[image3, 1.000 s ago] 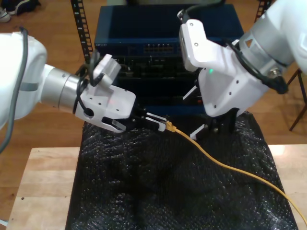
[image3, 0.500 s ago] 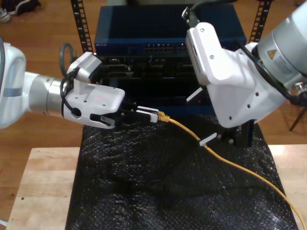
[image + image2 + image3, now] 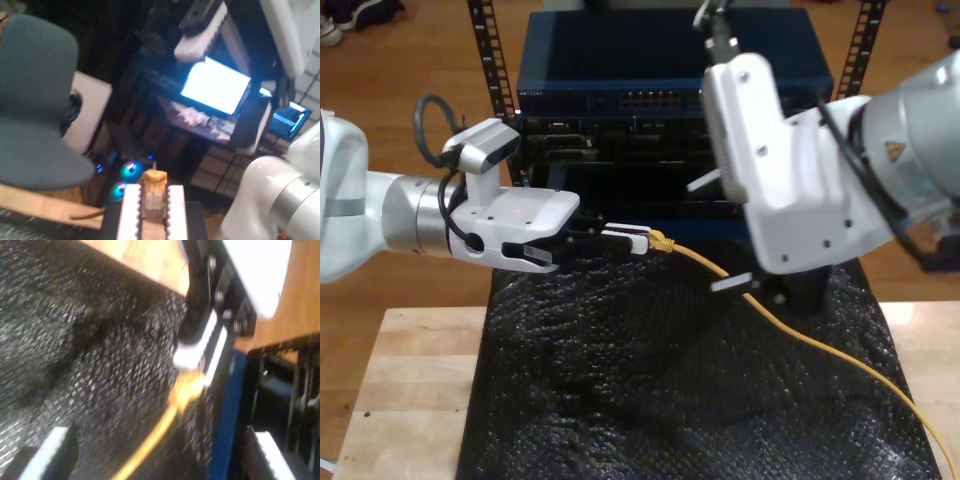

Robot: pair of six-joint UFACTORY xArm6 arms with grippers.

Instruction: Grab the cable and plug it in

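First end effector [image 3: 638, 238] clamps cable [image 3: 790, 335] plug above black mat [image 3: 620, 390].

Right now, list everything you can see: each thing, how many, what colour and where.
cable: one, yellow-orange, running across the mat from the exterior view's lower right to my first gripper
plug: one, at the cable's tip, between the first gripper's fingers
mat: one, black, covering the table's middle
table: one, light wood
rack gear: dark blue units behind the mat
chair: one, grey
first gripper: white fingers shut on the plug
second gripper: open above the cable
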